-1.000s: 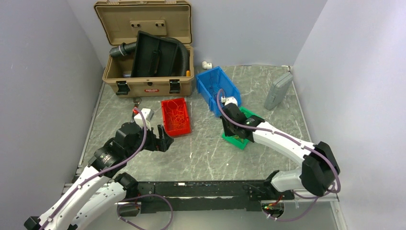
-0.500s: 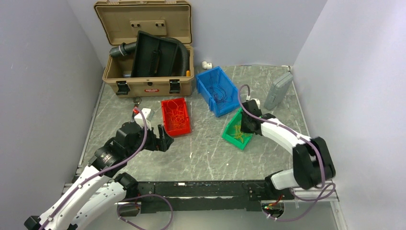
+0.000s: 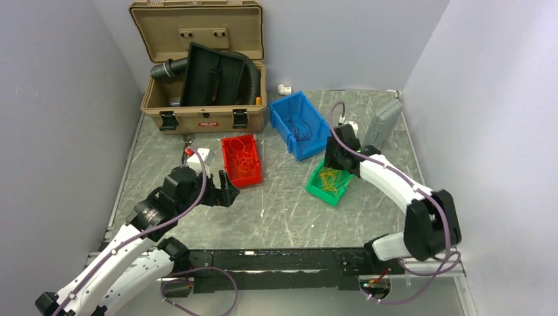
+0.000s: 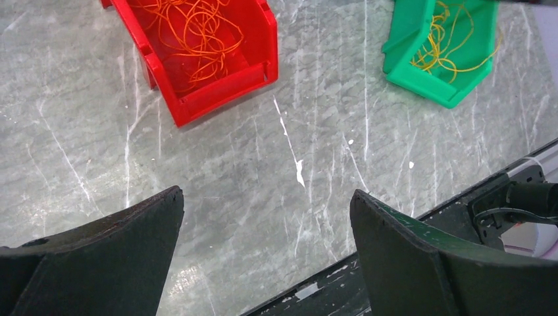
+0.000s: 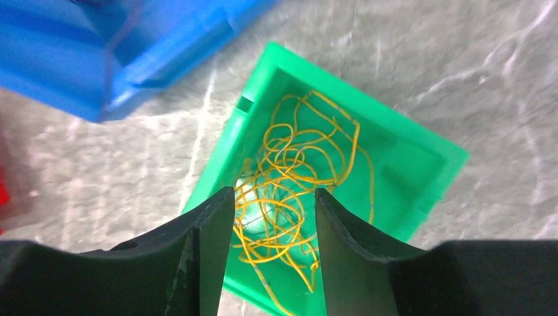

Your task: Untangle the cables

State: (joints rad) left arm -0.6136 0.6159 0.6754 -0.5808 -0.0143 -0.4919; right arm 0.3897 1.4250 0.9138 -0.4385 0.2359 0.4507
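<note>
The cables lie sorted in three bins. Yellow wires [image 3: 331, 180] are heaped in the green bin [image 3: 314, 189], orange wires [image 3: 241, 160] in the red bin [image 3: 225, 164], and dark wires [image 3: 303, 128] in the blue bin [image 3: 279, 125]. My right gripper [image 5: 274, 192] hangs over the green bin [image 5: 421, 171] with its jaws apart; the yellow wires [image 5: 296, 151] lie loose below it, none held. My left gripper [image 4: 266, 192] stands wide open over bare table, just in front of the red bin [image 4: 197, 108].
A tan toolbox [image 3: 197, 115] with a black hose stands open at the back left. A grey case [image 3: 382, 124] leans at the right wall. A white fitting [image 3: 284, 88] lies behind the blue bin. A black rail [image 3: 276, 263] runs along the near edge.
My right gripper swung from the green bin's left side to its back right edge and went from shut to open. The left arm barely moved.
</note>
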